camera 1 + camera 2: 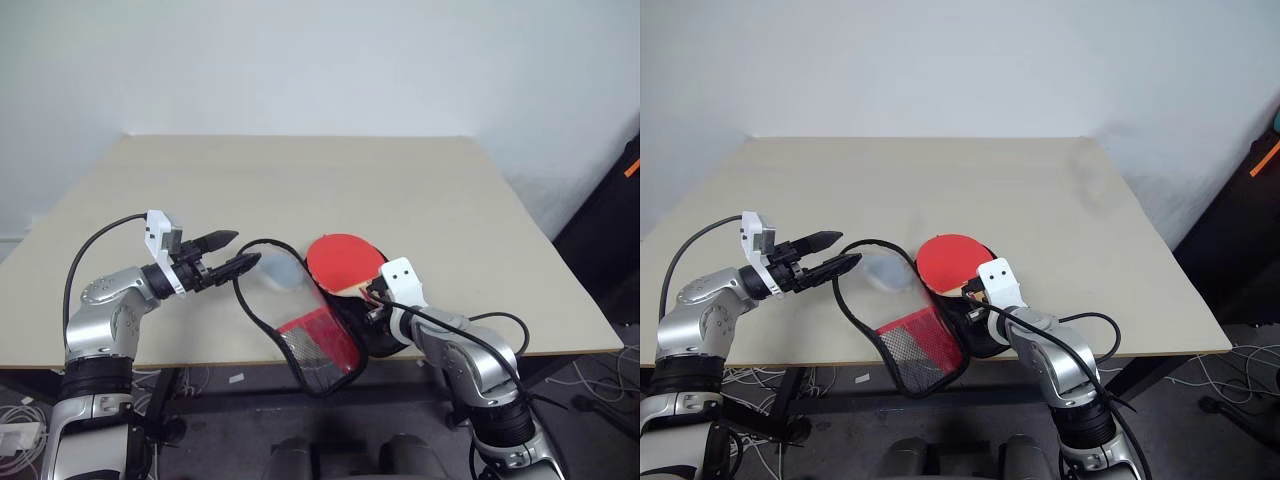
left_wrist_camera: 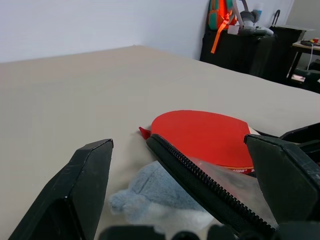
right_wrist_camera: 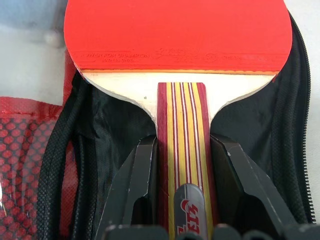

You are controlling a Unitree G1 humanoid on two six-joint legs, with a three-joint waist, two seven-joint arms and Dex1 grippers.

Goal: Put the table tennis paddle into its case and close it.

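paddle [image 1: 343, 260] on open case [image 1: 322, 345], table [image 1: 300, 180] near edge, blade far | case flap left-near, overhanging edge | left gripper [image 1: 232, 252] left of case | right gripper [image 3: 182, 165] on handle

1. Your far half of the table [image 1: 330, 170] is bare; a gripper could sweep there freely.
2. Near edge, middle: the case [image 1: 320, 345] lies open, its red mesh flap hanging over the table edge and its black zip rim arching up.
3. The left gripper [image 1: 228, 254] stands with jaws wide around that raised rim; whether a finger touches it is hard to tell.
4. The table tennis paddle [image 1: 340, 260] and the right gripper [image 3: 182, 165], clamped on its handle, fill the case mouth.
5. A pale grey cloth-like lump [image 2: 150, 192] lies just beside the rim.
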